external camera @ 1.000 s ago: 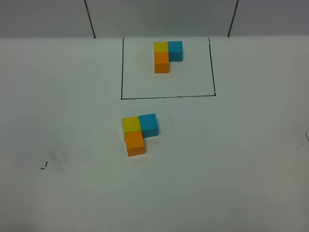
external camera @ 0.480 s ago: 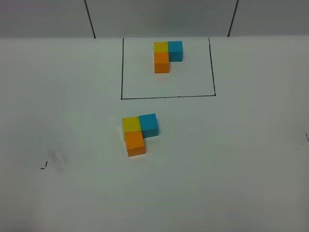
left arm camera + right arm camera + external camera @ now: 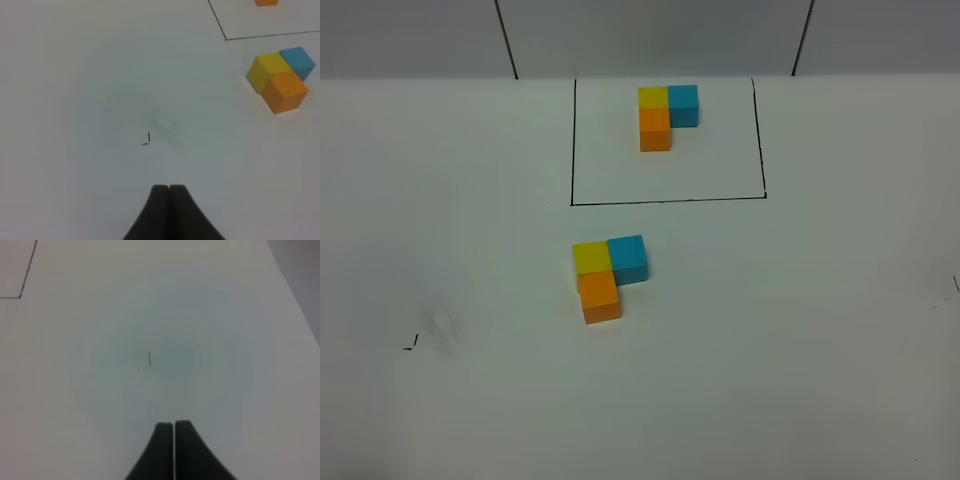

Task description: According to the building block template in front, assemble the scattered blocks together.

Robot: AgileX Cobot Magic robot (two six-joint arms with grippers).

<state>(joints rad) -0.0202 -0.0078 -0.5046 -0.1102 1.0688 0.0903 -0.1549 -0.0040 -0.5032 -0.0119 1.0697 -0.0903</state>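
The scattered blocks point(image 3: 608, 275) look matte and smooth, on a matte white table point(image 3: 800, 330).

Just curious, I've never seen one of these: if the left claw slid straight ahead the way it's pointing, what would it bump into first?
Probably nothing: ahead of the shut left gripper lies bare table with only a small pen mark. The assembled blocks sit well off to one side.

White tabletop point(image 3: 800, 330) w/ grey wall point(image 3: 650, 35) behind, even light.
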